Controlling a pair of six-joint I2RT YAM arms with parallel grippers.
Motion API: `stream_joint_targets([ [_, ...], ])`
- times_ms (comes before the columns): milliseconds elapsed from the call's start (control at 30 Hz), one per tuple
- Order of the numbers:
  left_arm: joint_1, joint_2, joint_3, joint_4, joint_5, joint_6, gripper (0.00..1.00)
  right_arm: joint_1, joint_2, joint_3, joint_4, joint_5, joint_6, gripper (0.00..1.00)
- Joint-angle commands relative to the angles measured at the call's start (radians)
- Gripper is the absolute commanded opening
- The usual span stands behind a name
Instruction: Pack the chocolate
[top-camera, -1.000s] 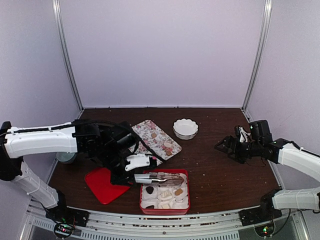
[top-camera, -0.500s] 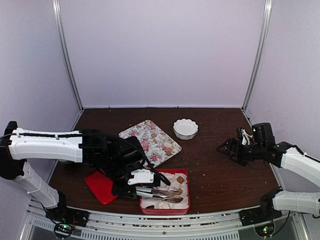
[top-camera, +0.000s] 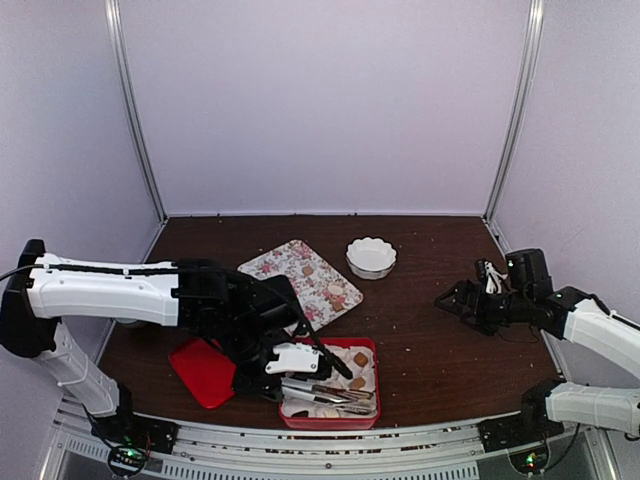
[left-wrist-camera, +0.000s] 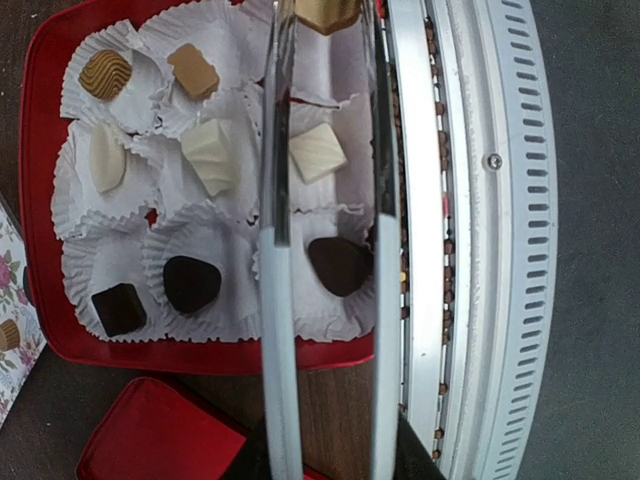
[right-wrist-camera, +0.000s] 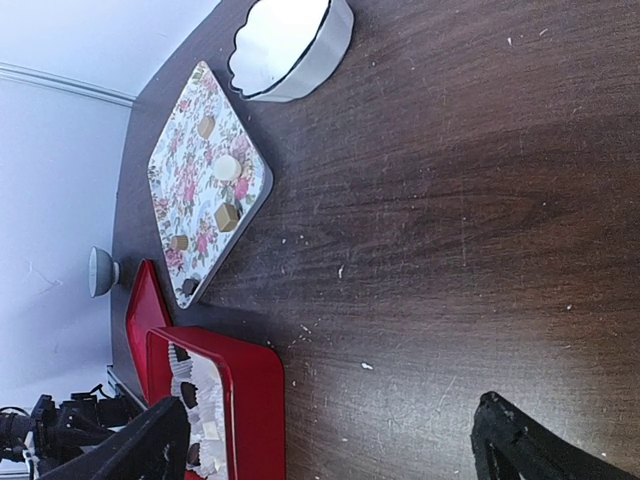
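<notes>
A: Left hand (left-wrist-camera: 330, 455)?
B: Closed on long steel tongs (left-wrist-camera: 281, 330). Tips pinch a tan chocolate piece (left-wrist-camera: 325, 12) above the red rectangular box (left-wrist-camera: 40, 200). Blades cover its near-edge white crinkled paper cups (left-wrist-camera: 215, 60).
A: Around it?
B: Flat red lid (top-camera: 203, 370) just beside. Flowered tray (top-camera: 270, 262) behind, holding further chocolate pieces (right-wrist-camera: 227, 216). Right hand (top-camera: 448, 302) spread wide, well apart.

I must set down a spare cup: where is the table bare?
Bare wood lies between the red box and the right gripper, and behind the white bowl up to the wall. Crowded around the floral tray, red lid and left gripper.
</notes>
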Motion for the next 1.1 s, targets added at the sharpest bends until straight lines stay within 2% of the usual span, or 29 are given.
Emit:
stream_joint_targets([
  [0, -0.006, 0.018, 0.040, 0.011, 0.030, 0.020, 0.18, 0.002, -0.025, -0.014, -0.011, 0.007, 0.004, 1.00],
  [400, -0.006, 0.023, 0.046, -0.001, 0.004, 0.016, 0.36, 0.002, -0.023, -0.017, -0.009, 0.006, -0.002, 1.00],
  [533, -0.006, 0.016, 0.048, -0.005, -0.009, 0.013, 0.38, 0.001, -0.012, -0.014, -0.004, 0.004, -0.005, 1.00],
  [667, 0.004, -0.009, 0.051, 0.000, -0.041, -0.009, 0.35, 0.002, -0.006, -0.009, 0.001, 0.002, -0.008, 1.00],
  [867, 0.121, -0.098, 0.052, 0.032, -0.032, -0.073, 0.34, 0.002, 0.011, -0.002, 0.017, 0.003, -0.006, 1.00],
  [1067, 0.321, -0.136, 0.063, 0.060, -0.059, -0.135, 0.33, 0.002, 0.037, 0.014, 0.049, 0.007, 0.004, 1.00],
])
